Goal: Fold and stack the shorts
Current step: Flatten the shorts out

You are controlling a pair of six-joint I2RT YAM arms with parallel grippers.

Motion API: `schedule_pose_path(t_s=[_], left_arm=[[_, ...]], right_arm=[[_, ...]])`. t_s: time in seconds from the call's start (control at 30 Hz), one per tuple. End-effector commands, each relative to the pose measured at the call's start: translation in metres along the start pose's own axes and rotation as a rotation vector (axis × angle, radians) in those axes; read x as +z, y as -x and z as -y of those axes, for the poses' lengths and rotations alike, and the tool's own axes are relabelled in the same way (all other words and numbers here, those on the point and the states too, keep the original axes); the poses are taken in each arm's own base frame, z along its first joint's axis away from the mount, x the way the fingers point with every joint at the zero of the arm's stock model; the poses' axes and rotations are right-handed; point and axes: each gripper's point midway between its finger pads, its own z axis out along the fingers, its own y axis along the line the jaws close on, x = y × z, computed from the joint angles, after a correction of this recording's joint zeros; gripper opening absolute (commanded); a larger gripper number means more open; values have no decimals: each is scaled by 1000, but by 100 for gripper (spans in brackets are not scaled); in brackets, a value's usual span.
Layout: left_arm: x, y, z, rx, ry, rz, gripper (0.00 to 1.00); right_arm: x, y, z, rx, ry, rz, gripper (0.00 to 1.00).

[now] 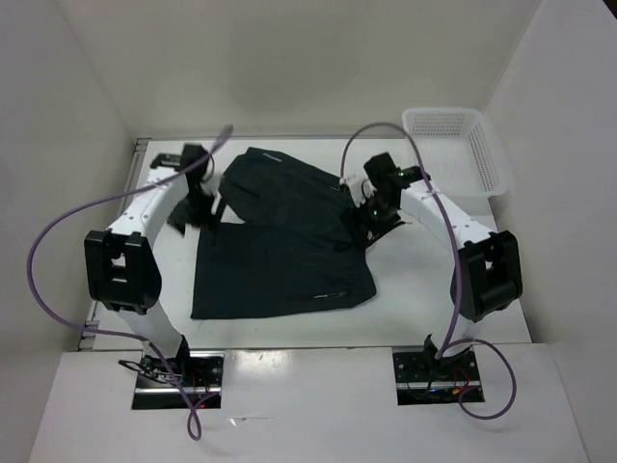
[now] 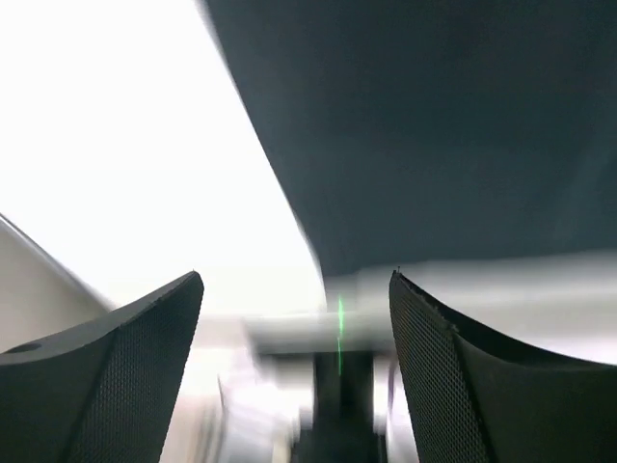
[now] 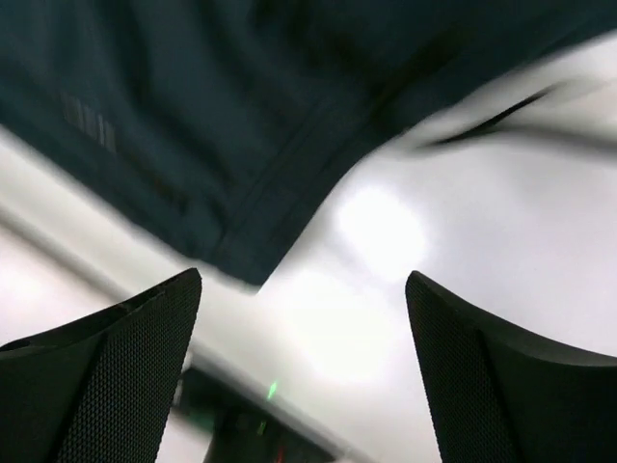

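**Both grippers wide and empty at the shorts' side edges**

Landmark: white plastic lattice basket (image 1: 487, 159), at the far right corner of the white table (image 1: 405, 289).

- Charcoal-black soft fabric shorts (image 1: 275, 260) lie on the table, left of the basket and nearer the arm bases, well apart from it. The near part lies flat in a rough rectangle. The far part is rumpled, with one flap slanting back away from the basket side.
- Right gripper (image 1: 371, 220) is between the basket and the shorts, at the shorts' basket-side edge. In the top view I cannot tell whether it touches the fabric.
- Right wrist view: the two black textured fingers (image 3: 501, 367) are spread wide with nothing between them. A stitched hem of the dark fabric crosses the upper left, with bare white table under the gap. The picture is motion-blurred.
- Left gripper (image 1: 198, 207) is at the shorts' edge farthest from the basket, level with the rumpled part. Contact cannot be judged from above.
- Left wrist view: the fingers (image 2: 125, 357) are also spread wide and hold nothing. The dark fabric fills the upper right, and its edge runs diagonally down toward the gap. The lower centre is too blurred to read.
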Motion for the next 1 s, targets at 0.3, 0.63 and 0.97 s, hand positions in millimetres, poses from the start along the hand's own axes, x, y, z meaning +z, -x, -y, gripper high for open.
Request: schedule_pose_path(t_s=[0.3, 0.63, 0.97], left_arm=[[-83, 357, -33, -61, 48, 867, 87], [-17, 416, -17, -57, 105, 901, 95], [97, 343, -26, -42, 136, 468, 68]], right_arm=[[-54, 210, 135, 235, -347, 647, 72], [-15, 193, 185, 361, -445, 584, 68], [23, 165, 190, 349, -438, 482, 73]])
